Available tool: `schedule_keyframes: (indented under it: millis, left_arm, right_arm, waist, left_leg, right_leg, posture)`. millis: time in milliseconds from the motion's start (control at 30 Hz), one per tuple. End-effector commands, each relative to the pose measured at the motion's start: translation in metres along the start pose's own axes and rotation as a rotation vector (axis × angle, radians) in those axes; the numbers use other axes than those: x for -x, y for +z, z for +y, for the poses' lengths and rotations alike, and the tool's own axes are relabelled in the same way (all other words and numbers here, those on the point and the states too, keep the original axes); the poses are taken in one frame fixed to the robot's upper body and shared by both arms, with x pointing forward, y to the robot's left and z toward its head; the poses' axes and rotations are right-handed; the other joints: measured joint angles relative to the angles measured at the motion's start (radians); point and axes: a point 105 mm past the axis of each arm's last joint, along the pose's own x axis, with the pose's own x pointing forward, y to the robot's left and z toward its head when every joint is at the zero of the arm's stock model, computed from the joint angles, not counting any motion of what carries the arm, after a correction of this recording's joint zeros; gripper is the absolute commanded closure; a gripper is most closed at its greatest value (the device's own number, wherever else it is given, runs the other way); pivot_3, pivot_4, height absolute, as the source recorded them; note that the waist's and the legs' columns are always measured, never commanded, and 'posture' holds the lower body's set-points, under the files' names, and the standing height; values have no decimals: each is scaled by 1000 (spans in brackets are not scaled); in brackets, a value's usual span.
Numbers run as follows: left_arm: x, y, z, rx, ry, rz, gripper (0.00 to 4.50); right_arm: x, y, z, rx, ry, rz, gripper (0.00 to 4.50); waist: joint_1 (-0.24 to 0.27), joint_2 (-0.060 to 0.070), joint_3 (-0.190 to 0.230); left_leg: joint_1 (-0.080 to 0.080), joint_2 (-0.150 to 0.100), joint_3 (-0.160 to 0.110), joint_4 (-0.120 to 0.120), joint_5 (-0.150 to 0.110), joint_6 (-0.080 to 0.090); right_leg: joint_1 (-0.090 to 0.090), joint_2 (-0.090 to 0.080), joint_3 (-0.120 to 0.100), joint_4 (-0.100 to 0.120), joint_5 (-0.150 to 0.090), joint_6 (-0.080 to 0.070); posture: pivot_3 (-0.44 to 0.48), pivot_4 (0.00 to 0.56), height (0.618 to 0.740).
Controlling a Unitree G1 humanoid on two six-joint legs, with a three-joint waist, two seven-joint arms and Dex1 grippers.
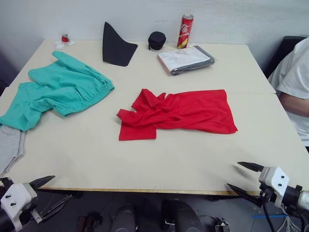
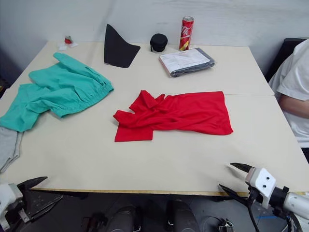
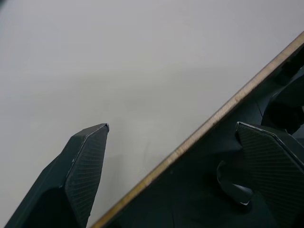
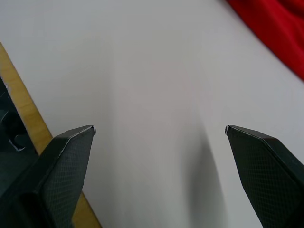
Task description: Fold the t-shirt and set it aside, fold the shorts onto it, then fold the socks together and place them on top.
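Well, both hands hang wide open and empty at the pale desk's (image 1: 145,169) near edge. The crumpled bright red t-shirt (image 1: 183,113) lies ahead of the right hand (image 1: 245,178); the teal-green shorts (image 1: 58,89) and light grey socks (image 1: 9,147) lie ahead of the left hand (image 1: 43,193).

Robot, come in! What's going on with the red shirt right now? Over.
Left gripper and right gripper open, empty, at the table's near edge. T-shirt crumpled mid-table, untouched. Nothing lying between.
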Motion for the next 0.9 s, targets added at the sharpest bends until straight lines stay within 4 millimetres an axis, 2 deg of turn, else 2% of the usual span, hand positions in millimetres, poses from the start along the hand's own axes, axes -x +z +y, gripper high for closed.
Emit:
schedule_keyframes:
  millis: [33,133,267,500,667,733,900]
  left_arm:
    - [0,7,-13,5,-93,-13,1]
    - [-12,24,-10,36,-131,-53,1]
    - [-41,49,-16,32,-253,-85,1]
    - [-115,99,-20,-163,-356,-156,1]
    - [-159,111,-11,-273,-351,-93,1]
    - [-174,115,-7,-263,-341,-75,1]
    - [-202,112,-12,-289,-370,5,1]
  right_arm:
    - [-11,18,-5,-7,0,-60,0]
    - [-14,28,-11,12,4,-80,0]
    - [-17,32,-25,67,3,-58,0]
    - [-24,24,-87,262,-89,123,0]
    - [-28,13,-118,322,-106,229,0]
    - [-34,11,-127,325,-113,248,0]
    - [-53,9,-137,313,-87,264,0]
  waist:
    - [-1,0,0]
    - [3,0,0]
    - [19,4,-1]
    - [14,5,-1]
    - [3,6,-1]
    - [-4,6,-1]
    - [-19,6,-2]
  left_leg:
    - [0,0,0,0,1,2]
    - [-1,1,0,0,2,4]
    - [-1,-1,-1,1,2,4]
    - [1,-3,1,2,4,6]
    - [0,-4,2,1,8,-1]
    - [1,-3,3,2,9,-2]
    - [2,-4,4,4,10,-1]
  right_leg:
    - [0,0,0,0,0,0]
    - [-1,1,0,1,0,0]
    - [0,0,0,1,0,0]
    - [0,-1,3,6,2,2]
    - [-2,0,3,8,2,2]
    - [-2,0,3,9,2,2]
    - [-2,-1,5,12,2,3]
  posture:
    - [0,150,740]
    - [0,150,740]
    - [0,150,740]
    - [0,150,740]
    - [0,150,740]
    - [0,150,740]
    - [0,150,740]
